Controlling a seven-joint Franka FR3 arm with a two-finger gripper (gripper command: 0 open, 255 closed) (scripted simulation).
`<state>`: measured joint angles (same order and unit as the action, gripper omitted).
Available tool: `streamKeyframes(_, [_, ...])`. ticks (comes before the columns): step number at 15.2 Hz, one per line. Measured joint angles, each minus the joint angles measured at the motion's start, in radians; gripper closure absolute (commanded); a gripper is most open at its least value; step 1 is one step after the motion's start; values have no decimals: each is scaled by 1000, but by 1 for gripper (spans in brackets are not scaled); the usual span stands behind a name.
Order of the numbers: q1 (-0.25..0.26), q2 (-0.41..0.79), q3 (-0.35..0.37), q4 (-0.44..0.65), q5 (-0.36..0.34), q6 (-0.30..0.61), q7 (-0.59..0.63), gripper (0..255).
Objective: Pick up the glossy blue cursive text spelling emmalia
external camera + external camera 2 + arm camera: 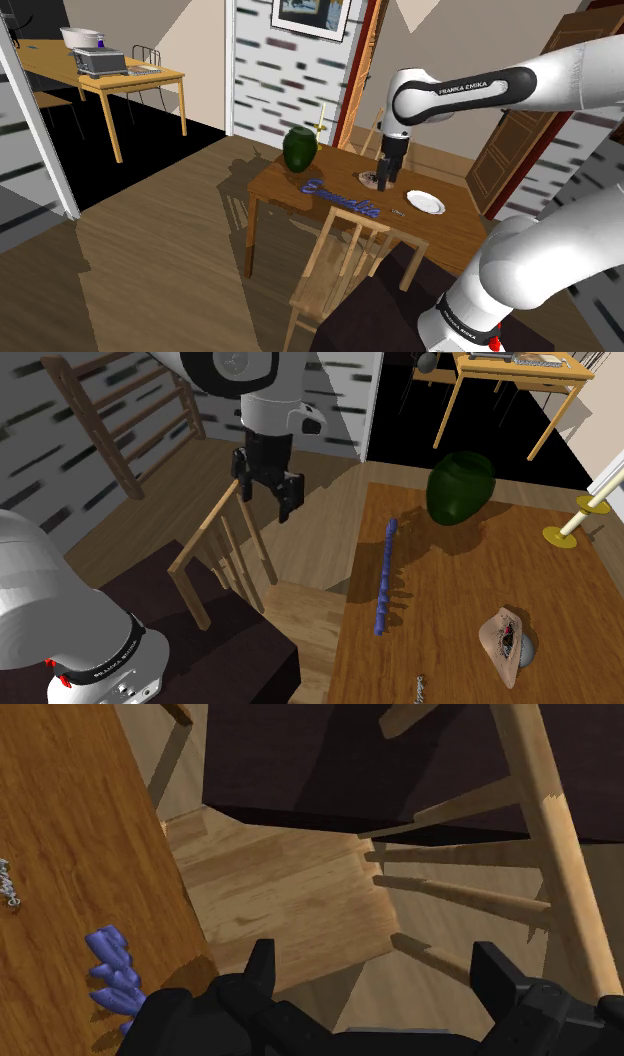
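Over the wooden chair point(300, 607) beside the table point(450, 602), the gripper point(266, 500) hangs with its fingers spread wide, clasping nothing. From the wrist view, just one end of the blue cursive text point(112, 979) shows, the rest cut off behind the hand; it stands upright near the table's chair-side edge. Counted on the tabletop: one text, one green vase point(460, 487), one candlestick point(562, 536), one white plate point(424, 202), and one brownish lump point(505, 637) that is hard to identify.

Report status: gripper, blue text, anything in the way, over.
Black gripper open, empty, above the wooden chair. Glossy blue cursive text on wooden table, untouched. Chair back close beside gripper; dark green vase off text's far end.
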<state>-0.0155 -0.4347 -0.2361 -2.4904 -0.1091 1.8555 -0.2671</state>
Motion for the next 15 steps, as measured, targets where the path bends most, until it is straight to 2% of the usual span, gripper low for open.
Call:
streamKeyframes(7, [-6,254,-81,78,-8,199,-164,0])
streamKeyframes(15, [-27,571,-116,243,71,371,-357,0])
